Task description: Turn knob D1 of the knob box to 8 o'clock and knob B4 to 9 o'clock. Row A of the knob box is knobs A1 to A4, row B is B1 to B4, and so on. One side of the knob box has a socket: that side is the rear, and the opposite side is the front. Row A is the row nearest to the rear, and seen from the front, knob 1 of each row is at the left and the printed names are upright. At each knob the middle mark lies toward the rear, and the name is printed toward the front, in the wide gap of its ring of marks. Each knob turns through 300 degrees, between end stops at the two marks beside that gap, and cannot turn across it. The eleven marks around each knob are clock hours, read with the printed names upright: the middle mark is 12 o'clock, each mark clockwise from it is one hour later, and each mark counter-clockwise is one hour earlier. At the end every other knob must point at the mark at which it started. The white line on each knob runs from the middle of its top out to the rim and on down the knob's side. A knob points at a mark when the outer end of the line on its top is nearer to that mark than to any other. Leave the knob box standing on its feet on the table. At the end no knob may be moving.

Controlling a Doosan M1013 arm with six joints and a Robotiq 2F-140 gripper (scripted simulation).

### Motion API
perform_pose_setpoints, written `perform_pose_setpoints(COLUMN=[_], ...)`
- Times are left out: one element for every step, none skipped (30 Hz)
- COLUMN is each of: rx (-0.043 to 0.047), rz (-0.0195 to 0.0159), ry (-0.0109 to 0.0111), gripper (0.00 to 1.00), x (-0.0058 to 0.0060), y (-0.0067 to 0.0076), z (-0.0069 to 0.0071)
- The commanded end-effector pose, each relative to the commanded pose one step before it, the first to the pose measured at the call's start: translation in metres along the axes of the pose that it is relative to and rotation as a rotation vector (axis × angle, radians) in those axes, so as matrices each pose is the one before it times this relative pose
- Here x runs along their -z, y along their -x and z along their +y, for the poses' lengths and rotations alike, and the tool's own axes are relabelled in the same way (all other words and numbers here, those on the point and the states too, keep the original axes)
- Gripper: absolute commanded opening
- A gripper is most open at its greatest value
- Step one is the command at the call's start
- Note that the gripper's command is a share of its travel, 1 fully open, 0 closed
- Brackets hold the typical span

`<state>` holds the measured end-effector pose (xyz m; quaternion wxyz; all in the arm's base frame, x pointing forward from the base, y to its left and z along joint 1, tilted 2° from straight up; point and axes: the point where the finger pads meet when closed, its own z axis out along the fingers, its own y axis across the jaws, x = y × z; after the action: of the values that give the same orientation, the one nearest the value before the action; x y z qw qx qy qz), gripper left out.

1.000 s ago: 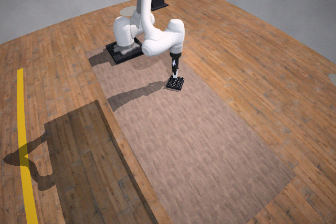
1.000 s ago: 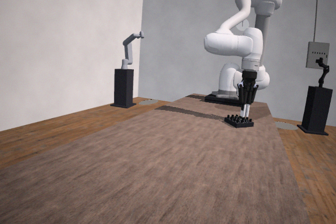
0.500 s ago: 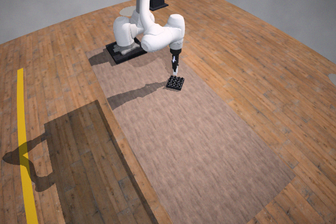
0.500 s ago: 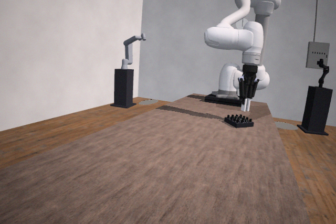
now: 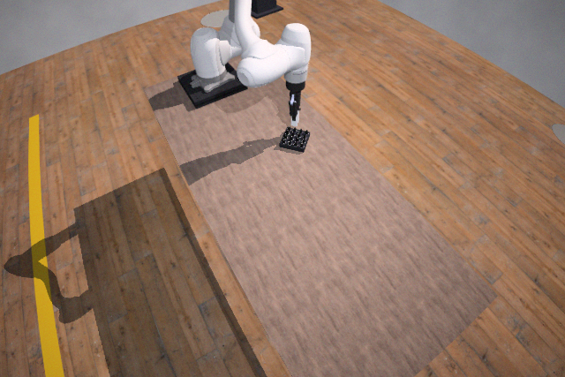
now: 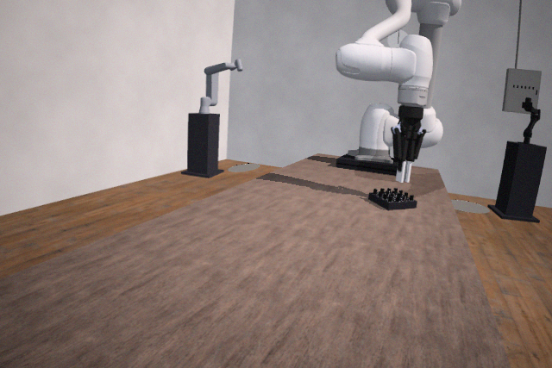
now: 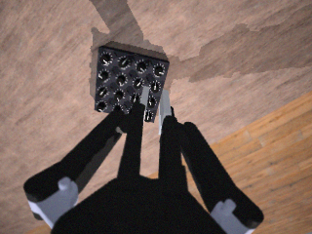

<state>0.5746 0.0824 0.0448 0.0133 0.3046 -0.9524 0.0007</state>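
Observation:
The black knob box [image 5: 292, 148] [image 6: 402, 205] [image 7: 131, 71] stands on its feet on the table, with four rows of black knobs with white lines and rings of white marks. The printed names and the socket cannot be made out. My gripper [image 5: 294, 124] [image 6: 403, 180] [image 7: 154, 97] points down above one edge of the box. Its pale fingertips are a little apart with nothing between them, and stand clear above the knobs in the exterior view. In the wrist view the fingers hide parts of some knobs, while a corner knob [image 7: 148, 116] shows between them.
The arm's black base plate [image 5: 199, 100] [image 6: 365, 165] is behind the box on the long brown table top [image 5: 319, 249] [image 6: 249, 275]. Shadows of the arm fall beside the box. Two small arms on dark pedestals [image 6: 203, 143] [image 6: 519, 181] stand off the table in the background.

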Motion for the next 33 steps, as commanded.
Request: perform_pose_setpoints(rx=[-0.00783, -0.00921, -0.01322, -0.01773, -0.02265, -0.0279, -0.03339, -0.03905, -0.04481, -0.02847, -0.02583, -0.02844, -0.02929, -0.02924, -0.02908, 0.0, 0.0, -0.06753, -0.04006, -0.02217, -0.02609, -0.02856, -0.02917, -0.02904, -0.02893, -0.02889, -0.02884, -0.02888, -0.02888, -0.02884, -0.02888, -0.02888, 0.0], rz=[-0.0001, 0.0, 0.0, 0.0, 0.0, 0.0, 0.0, 0.0, 0.0, 0.0, 0.0, 0.0, 0.0, 0.0, 0.0, 0.0, 0.0, 0.0, 0.0, 0.0, 0.0, 0.0, 0.0, 0.0, 0.0, 0.0, 0.0, 0.0, 0.0, 0.0, 0.0, 0.0, 0.0], ry=[-0.00001, 0.0, 0.0, 0.0, 0.0, 0.0, 0.0, 0.0, 0.0, 0.0, 0.0, 0.0, 0.0, 0.0, 0.0, 0.0, 0.0, 0.00001, 0.0, 0.0, 0.0, 0.0, 0.0, 0.0, 0.0, 0.0, 0.0, 0.0, 0.0, 0.0, 0.0, 0.0, 0.0], gripper=[0.12, 0.12, 0.12, 0.12, 0.12, 0.12, 0.12, 0.12, 0.12, 0.12, 0.12, 0.12, 0.12, 0.12, 0.12, 0.12, 0.12, 0.12, 0.12, 0.12, 0.12, 0.12, 0.12, 0.12, 0.12, 0.12, 0.12, 0.12, 0.12, 0.12, 0.12, 0.12, 0.12], x=[0.00015, 0.00006, 0.00008, 0.00011, 0.00014, 0.00018, 0.00021, 0.00025, 0.00028, 0.00018, 0.00016, 0.00018, 0.00019, 0.00019, 0.00018, 0.0, 0.0, 0.00043, 0.00025, 0.00014, 0.00017, 0.00018, 0.00019, 0.00018, 0.00018, 0.00018, 0.00018, 0.00018, 0.00018, 0.00018, 0.00018, 0.00018, 0.0], y=[-0.00001, 0.0, 0.0, 0.0, 0.0, 0.0, 0.0, 0.0, 0.0, 0.0, 0.0, 0.0, 0.0, 0.0, 0.0, 0.0, 0.0, 0.0, 0.0, 0.0, 0.0, 0.0, 0.0, 0.0, 0.0, 0.0, 0.0, 0.0, 0.0, 0.0, 0.0, 0.0, 0.0], z=[0.0, 0.0, 0.0, 0.0, -0.00001, -0.00001, -0.00001, -0.00001, -0.00001, -0.00001, -0.00001, -0.00001, -0.00001, -0.00001, -0.00001, 0.0, 0.0, -0.00001, -0.00001, 0.0, -0.00001, -0.00001, -0.00001, -0.00001, -0.00001, -0.00001, -0.00001, -0.00001, -0.00001, -0.00001, -0.00001, -0.00001, 0.0])
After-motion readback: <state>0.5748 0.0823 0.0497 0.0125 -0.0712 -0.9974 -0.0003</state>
